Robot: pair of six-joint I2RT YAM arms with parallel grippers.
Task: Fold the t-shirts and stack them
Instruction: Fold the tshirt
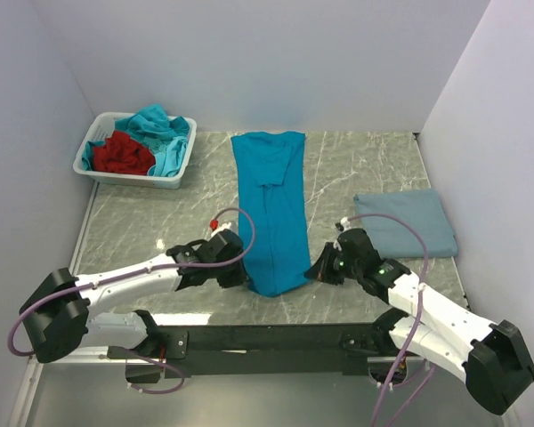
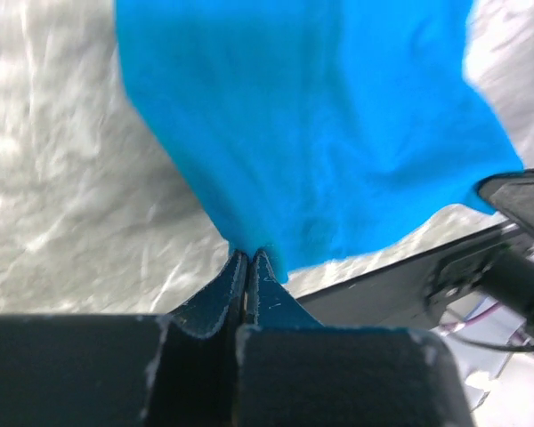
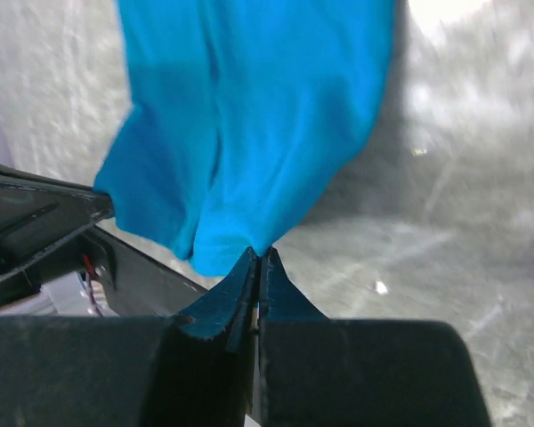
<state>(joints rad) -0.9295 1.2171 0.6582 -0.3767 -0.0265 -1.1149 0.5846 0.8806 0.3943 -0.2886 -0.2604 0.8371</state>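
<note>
Left pincer [image 2: 249,256], right pincer [image 3: 257,254] closed on teal t-shirt [image 1: 271,222] near-edge corners, apparently.

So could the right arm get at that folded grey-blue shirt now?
Probably not yet: the grey-blue shirt lies uncovered close by, but the right gripper is shut on the teal shirt's corner and must let go first.

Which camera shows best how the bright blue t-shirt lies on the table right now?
Top external: the whole bright blue t-shirt lies there as a long narrow strip on the table. Each wrist view shows only its near end, one corner pinched between the left fingers, the other between the right fingers.
</note>
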